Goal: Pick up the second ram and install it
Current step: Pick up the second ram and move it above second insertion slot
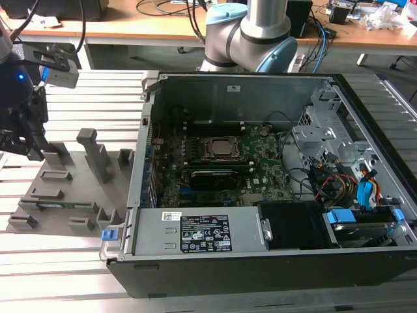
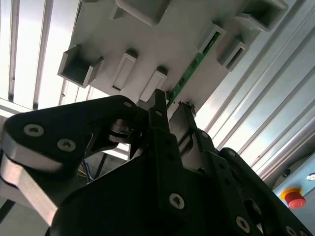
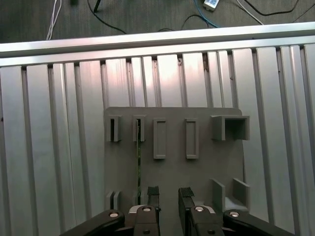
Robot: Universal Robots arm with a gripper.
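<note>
The second ram (image 3: 138, 164) is a thin green stick standing on edge in the slots of the grey holder plate (image 3: 172, 172). In the second wrist view the ram (image 2: 191, 73) runs away from the fingertips across the plate (image 2: 162, 44). My gripper (image 3: 170, 195) hangs over one end of the plate, open, with nothing between its fingers. The ram sits just outside one finger (image 3: 153, 193), not in the gap. In the exterior view the gripper (image 1: 32, 151) hovers at the exterior view's left over the plate (image 1: 75, 186), where the ram (image 1: 65, 205) shows as a low green strip.
An open computer case (image 1: 260, 261) lies to the exterior view's right of the plate, with the motherboard and processor socket (image 1: 221, 149) and a black card (image 1: 212, 176) inside. Tall grey holder blocks (image 1: 96, 153) rise from the plate. The slatted aluminium table (image 3: 49, 147) surrounds it.
</note>
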